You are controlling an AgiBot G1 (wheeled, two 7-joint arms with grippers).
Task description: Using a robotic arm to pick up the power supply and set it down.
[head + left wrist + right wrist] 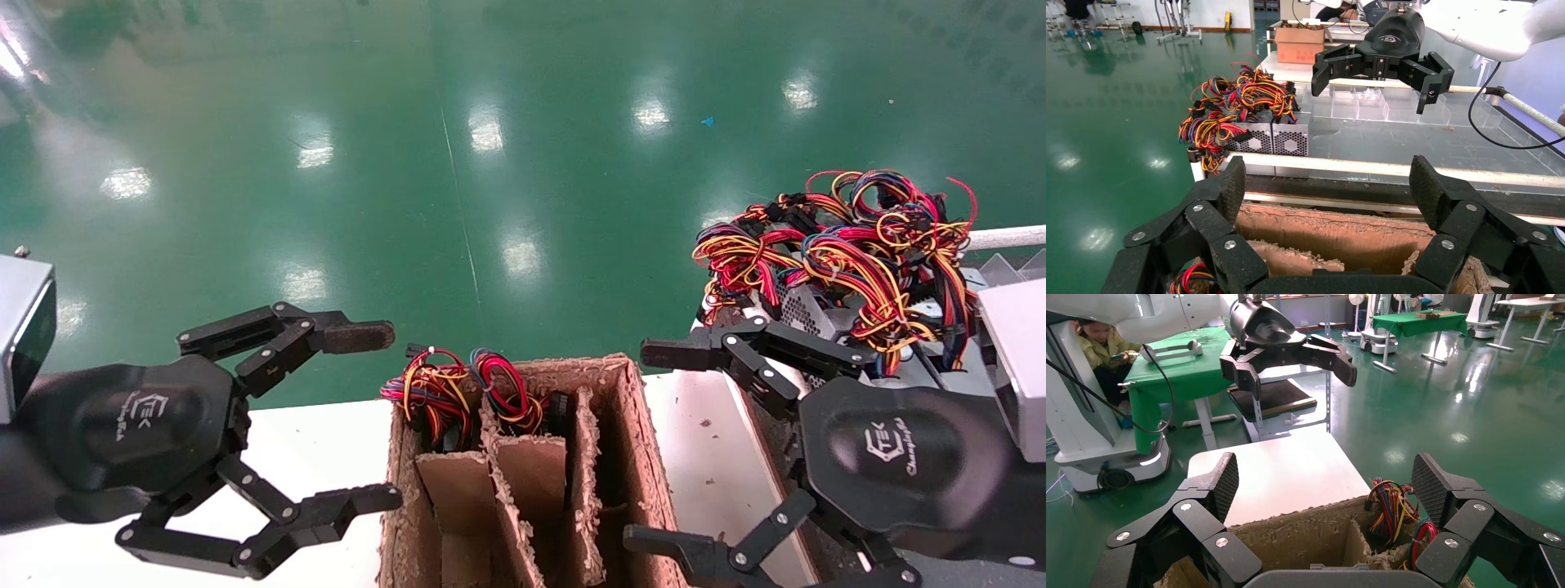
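Observation:
A loop of mainly red and blue wires (505,385) sticks up from a far slot of the brown cardboard divider box (631,433); it belongs to the power supply, whose grey body is hidden in the slot. The same wires (1423,536) show in the right wrist view. My left gripper (372,416) hovers open at the box's left side, holding nothing. At the box's right side my right gripper (654,446) is open too, with nothing held. Each wrist view looks over the box (1333,233) at the other gripper (1373,92).
A like unit's red-yellow-black bundle (425,394) fills the neighbouring slot. A pile of power supplies with tangled wires (850,253) lies on the right-hand bench (1413,138). The box stands on a white table (310,441); green floor lies beyond.

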